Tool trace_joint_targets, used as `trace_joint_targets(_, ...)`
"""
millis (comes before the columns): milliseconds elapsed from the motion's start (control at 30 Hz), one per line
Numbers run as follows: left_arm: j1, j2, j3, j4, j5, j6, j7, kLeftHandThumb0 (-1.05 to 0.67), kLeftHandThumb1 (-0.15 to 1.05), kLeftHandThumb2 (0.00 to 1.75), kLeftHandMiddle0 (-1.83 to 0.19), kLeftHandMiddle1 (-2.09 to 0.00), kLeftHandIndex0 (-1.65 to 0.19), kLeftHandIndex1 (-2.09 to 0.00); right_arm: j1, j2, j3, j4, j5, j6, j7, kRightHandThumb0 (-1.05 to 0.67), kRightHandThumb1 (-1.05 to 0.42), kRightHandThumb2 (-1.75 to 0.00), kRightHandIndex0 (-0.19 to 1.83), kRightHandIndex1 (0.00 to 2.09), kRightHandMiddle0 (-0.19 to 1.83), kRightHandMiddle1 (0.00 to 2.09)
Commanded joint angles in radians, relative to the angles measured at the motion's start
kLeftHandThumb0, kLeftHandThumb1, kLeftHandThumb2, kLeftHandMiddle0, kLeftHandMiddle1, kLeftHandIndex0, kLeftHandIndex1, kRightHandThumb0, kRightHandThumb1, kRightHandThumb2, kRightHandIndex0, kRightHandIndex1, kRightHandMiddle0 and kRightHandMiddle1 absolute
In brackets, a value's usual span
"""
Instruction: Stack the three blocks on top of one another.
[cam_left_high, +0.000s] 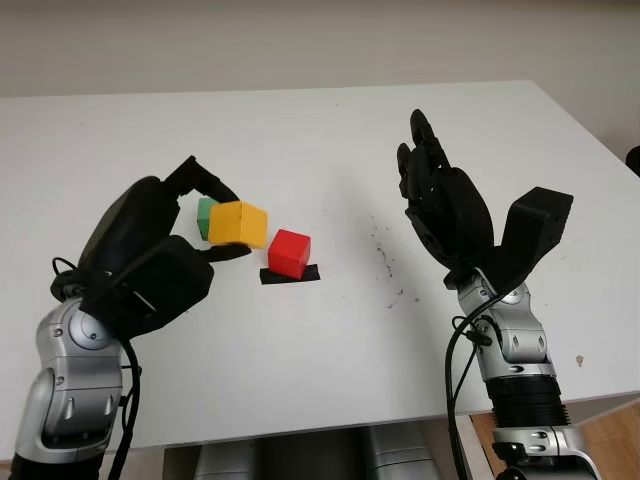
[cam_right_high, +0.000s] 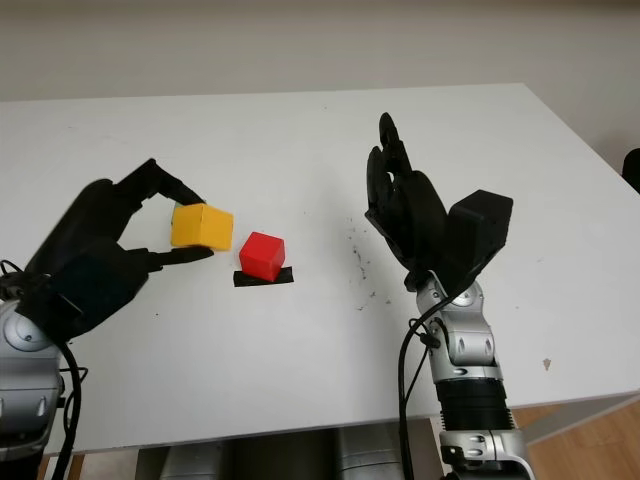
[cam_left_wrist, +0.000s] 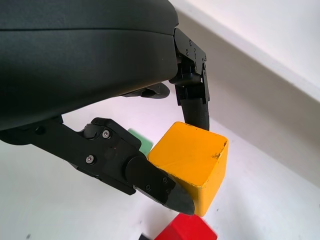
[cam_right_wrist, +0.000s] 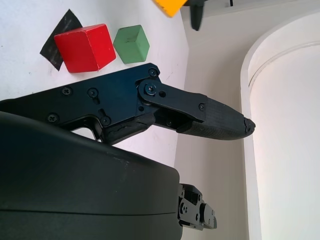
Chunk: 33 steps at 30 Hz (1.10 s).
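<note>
My left hand (cam_left_high: 222, 222) is shut on a yellow block (cam_left_high: 238, 224), held in the air a little left of the red block (cam_left_high: 290, 252). The red block sits on a black tape patch (cam_left_high: 291, 275) near the table's middle. A green block (cam_left_high: 206, 212) stands on the table just behind and left of the yellow one, partly hidden by it. In the left wrist view two black fingertips (cam_left_wrist: 170, 192) pinch the yellow block (cam_left_wrist: 192, 162) from opposite sides. My right hand (cam_left_high: 432, 185) is open, raised above the table to the right of the blocks.
The white table (cam_left_high: 330, 150) carries a scatter of small dark specks (cam_left_high: 385, 262) between the red block and my right hand. Its right edge runs close past the right arm, and a wall stands behind the far edge.
</note>
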<state>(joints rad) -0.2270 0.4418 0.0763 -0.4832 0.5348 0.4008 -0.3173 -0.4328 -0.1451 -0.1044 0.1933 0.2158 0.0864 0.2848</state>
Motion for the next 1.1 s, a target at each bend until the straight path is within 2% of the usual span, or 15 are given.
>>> trace_joint_targets(0, -0.043, 0.016, 0.002, -0.034, -0.012, -0.002, -0.011, -0.31, 0.98, 0.06, -0.30, -0.06, -0.36, -1.59, -0.007, 0.001, 0.004, -0.014, 0.002, -0.001, 0.003, -0.76, -1.05, -0.71, -0.19, 0.00, -0.19, 0.00)
trace_joint_targets(200, -0.134, 0.020, -0.066, 0.025, -0.008, 0.016, -0.032, -0.32, 0.96, 0.05, -0.31, -0.06, -0.38, -1.62, -0.008, 0.008, 0.008, -0.017, 0.005, 0.006, -0.004, -0.77, -1.05, -0.70, -0.19, 0.00, -0.19, 0.00)
trace_joint_targets(367, -0.201, 0.007, -0.119, 0.125, -0.010, 0.022, -0.028, -0.32, 0.95, 0.05, -0.32, -0.06, -0.41, -1.55, 0.000, 0.007, 0.010, -0.030, 0.007, 0.015, -0.010, -0.77, -1.05, -0.70, -0.19, 0.00, -0.19, 0.00)
trace_joint_targets(567, -0.264, 0.005, -0.172, 0.242, -0.024, 0.004, -0.035, -0.34, 0.95, 0.05, -0.30, -0.05, -0.42, -1.62, 0.009, 0.003, 0.011, -0.037, 0.000, 0.007, -0.014, -0.76, -1.05, -0.71, -0.19, 0.00, -0.19, 0.00)
trace_joint_targets(800, -0.368, 0.074, -0.268, 0.395, 0.016, -0.019, -0.132, -0.36, 0.95, 0.05, -0.27, -0.05, -0.34, -1.55, 0.016, 0.005, 0.013, -0.049, 0.004, 0.018, -0.018, -0.75, -1.05, -0.70, -0.19, 0.00, -0.19, 0.00)
trace_joint_targets(1067, -0.435, 0.122, -0.327, 0.485, 0.047, -0.090, -0.199, -0.35, 0.94, 0.05, -0.30, -0.06, -0.39, -1.50, 0.022, 0.007, 0.010, -0.064, 0.005, 0.038, -0.028, -0.75, -1.05, -0.70, -0.19, 0.00, -0.19, 0.00)
